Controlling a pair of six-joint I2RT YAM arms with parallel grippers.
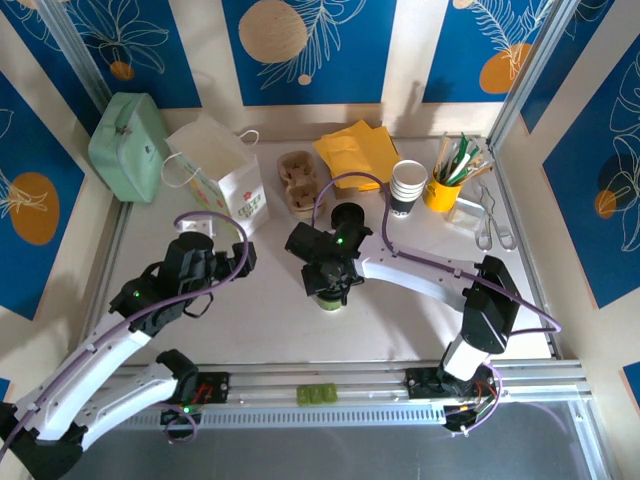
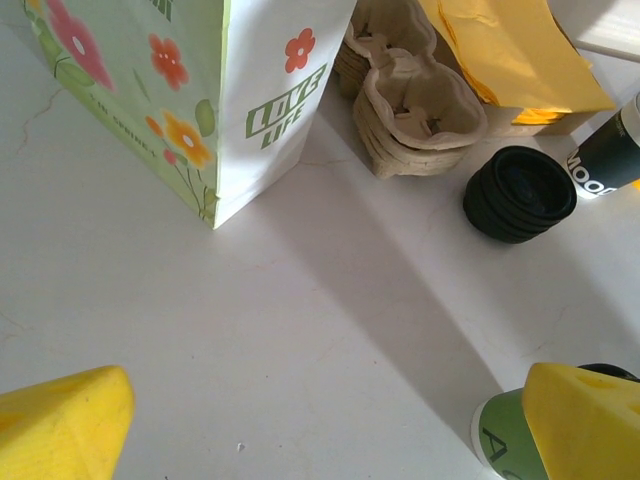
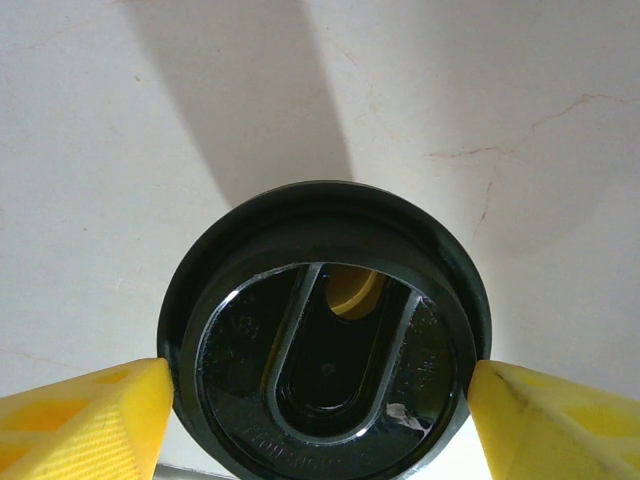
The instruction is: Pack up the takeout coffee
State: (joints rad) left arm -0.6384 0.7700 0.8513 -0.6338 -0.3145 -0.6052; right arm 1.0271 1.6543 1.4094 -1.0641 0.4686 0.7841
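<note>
The right gripper point(image 3: 320, 400) is hanging straight above the takeout coffee point(image 1: 330, 298), which is standing upright on the table point(image 1: 400, 320) at the centre of the overhead frame, just below the stack of loose lids point(image 1: 347, 217). In the right wrist view its yellow fingers point(image 3: 80, 420) are pressing against opposite sides of the black lid point(image 3: 325, 350) rather than the light-green cup wall, so it is gripping the cup by the lid rim alone. That is likely the weak point: a lid that is only snapped on may pop off under the lift, dropping the cup and spilling it, or the round rim may slip between the flat pads and leave the cup tilting. Squeezing harder is risking a buckled lid. The left gripper point(image 2: 320, 430) is spread fully wide and holding nothing, hovering well above the table with the cup's green side at the lower right of its frame; a sideways sweep could be knocking the cup. The paper bag point(image 1: 225, 180) is standing at the upper left, unsupported, so a clumsy entry may be toppling it.
</note>
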